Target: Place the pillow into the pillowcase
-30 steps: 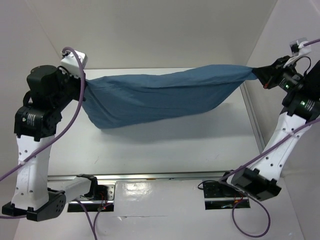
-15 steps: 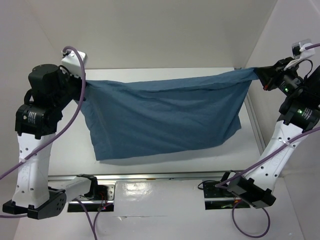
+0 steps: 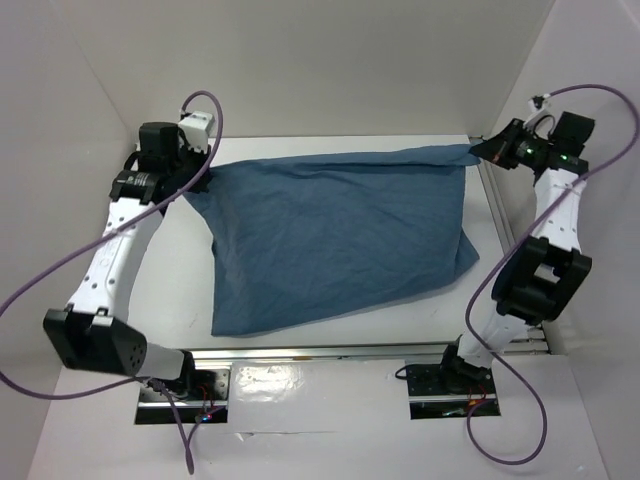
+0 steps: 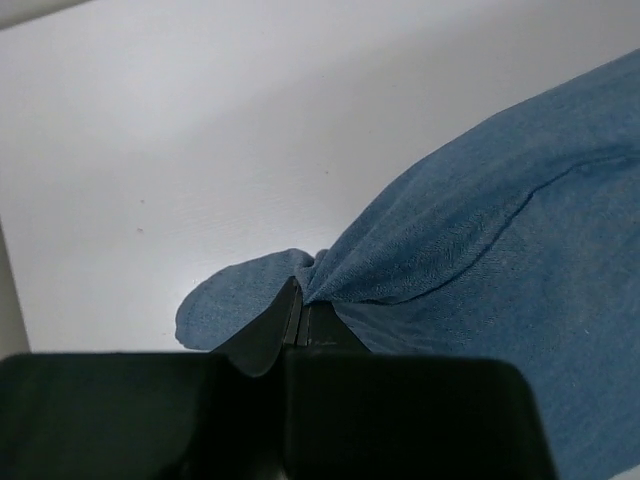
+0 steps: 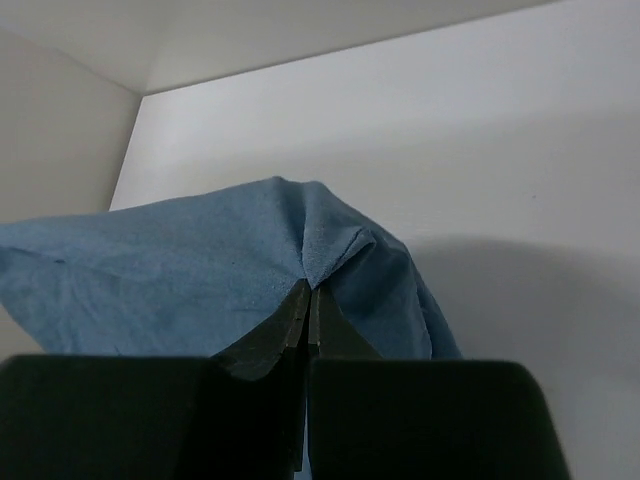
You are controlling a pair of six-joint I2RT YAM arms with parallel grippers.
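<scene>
Setting: white counter boxed in by plain white walls.
Pillowcase: dusty-blue pillowcase spread over the middle of the counter, wrinkled, far edge drawn into a nearly straight line between its two far corners, body lying toward the near edge.
Pillow: not showing in any view; impossible to tell whether inside the cloth.
Left jaws: closed, pinching the far-left corner of the pillowcase, with a small tuft of cloth bunched beyond the tips in the left wrist view.
Right jaws: closed, pinching the far-right corner, cloth folded into a peak at the tips.
Long axis: left to right across the counter, roughly along the line between the two pinched corners, with the near-left corner reaching closest to the near edge.
Opening: side not discernible from these views.
Handling: probably light, limp and quick to wrinkle; no stiffness to keep a mouth open, so likely to sag and fold on itself once slack; woven surface probably grippy enough for a plain pinch.
Where to hold: judged best at corners or along a hem, taking a single layer at the mouth to open it.
</scene>
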